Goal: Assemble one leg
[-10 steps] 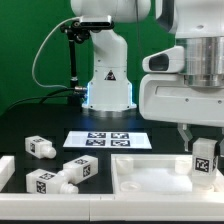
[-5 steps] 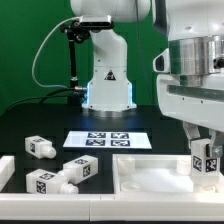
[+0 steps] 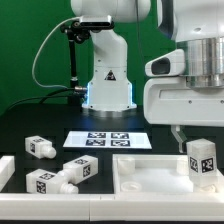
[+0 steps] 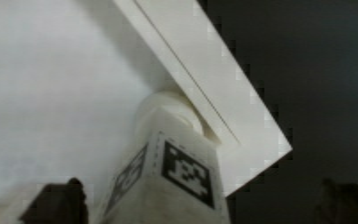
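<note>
A leg (image 3: 203, 161), a chunky white peg with black-and-white tags, stands upright at the right end of the large white panel (image 3: 150, 176). My gripper (image 3: 200, 136) hangs just above it, and one dark finger (image 3: 178, 134) shows on the exterior view's left of the leg. In the wrist view the leg (image 4: 172, 170) rises between my two dark fingertips (image 4: 60, 202), with a gap on the near side. The gripper (image 4: 202, 206) is open around the leg and is not clamping it. The panel's raised rim (image 4: 202, 70) runs beside the leg.
Three more legs lie loose on the black table on the exterior view's left (image 3: 40, 146), (image 3: 80, 168), (image 3: 45, 182). The marker board (image 3: 105, 140) lies behind the panel. The arm's white base (image 3: 108, 85) and a cable stand at the back.
The hand stayed at the same height and shifted slightly sideways, while the gripper opened wider. The leg stays standing in the same spot.
</note>
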`<state>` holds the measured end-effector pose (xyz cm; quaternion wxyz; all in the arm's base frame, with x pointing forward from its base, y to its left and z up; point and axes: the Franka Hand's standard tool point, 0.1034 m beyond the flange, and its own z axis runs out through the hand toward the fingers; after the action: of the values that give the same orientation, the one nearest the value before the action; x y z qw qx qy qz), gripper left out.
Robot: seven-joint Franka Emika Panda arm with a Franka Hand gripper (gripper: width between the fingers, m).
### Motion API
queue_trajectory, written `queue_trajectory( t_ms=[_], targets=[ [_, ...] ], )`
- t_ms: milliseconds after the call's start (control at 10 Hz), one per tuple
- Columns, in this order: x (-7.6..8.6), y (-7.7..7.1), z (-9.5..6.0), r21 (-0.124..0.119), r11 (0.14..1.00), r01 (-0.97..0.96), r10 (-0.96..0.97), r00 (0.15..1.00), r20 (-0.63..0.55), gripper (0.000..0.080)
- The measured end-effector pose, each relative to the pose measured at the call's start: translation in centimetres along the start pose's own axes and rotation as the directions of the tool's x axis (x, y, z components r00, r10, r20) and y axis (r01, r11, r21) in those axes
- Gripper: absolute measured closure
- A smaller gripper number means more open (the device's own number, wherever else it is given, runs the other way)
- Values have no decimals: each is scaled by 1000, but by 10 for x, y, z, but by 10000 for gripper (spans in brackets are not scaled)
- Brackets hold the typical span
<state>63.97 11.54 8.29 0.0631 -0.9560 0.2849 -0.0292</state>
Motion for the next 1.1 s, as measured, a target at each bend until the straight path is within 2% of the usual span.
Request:
queue_trajectory(
  t_ms=[100,200,400,500,700,800,900,1000,1100],
  targets=[
    [0,0,0,0,999,33,-33,999,0,152],
    [1,1,0,-4,989,149,-149,989,-1,150],
    [9,3,1,-27,884,467,-467,884,-4,150],
    [9,3,2,-25,837,547,-547,837,-5,150],
    [9,3,2,-25,864,503,-503,864,-6,178],
    [9,3,2,-24,869,493,-494,870,-7,358],
    [9,3,2,-21,917,398,-398,917,-9,358],
    [9,3,2,-24,947,319,-320,947,-12,517],
    [9,4,2,-28,972,235,-236,972,-18,515]
  ],
)
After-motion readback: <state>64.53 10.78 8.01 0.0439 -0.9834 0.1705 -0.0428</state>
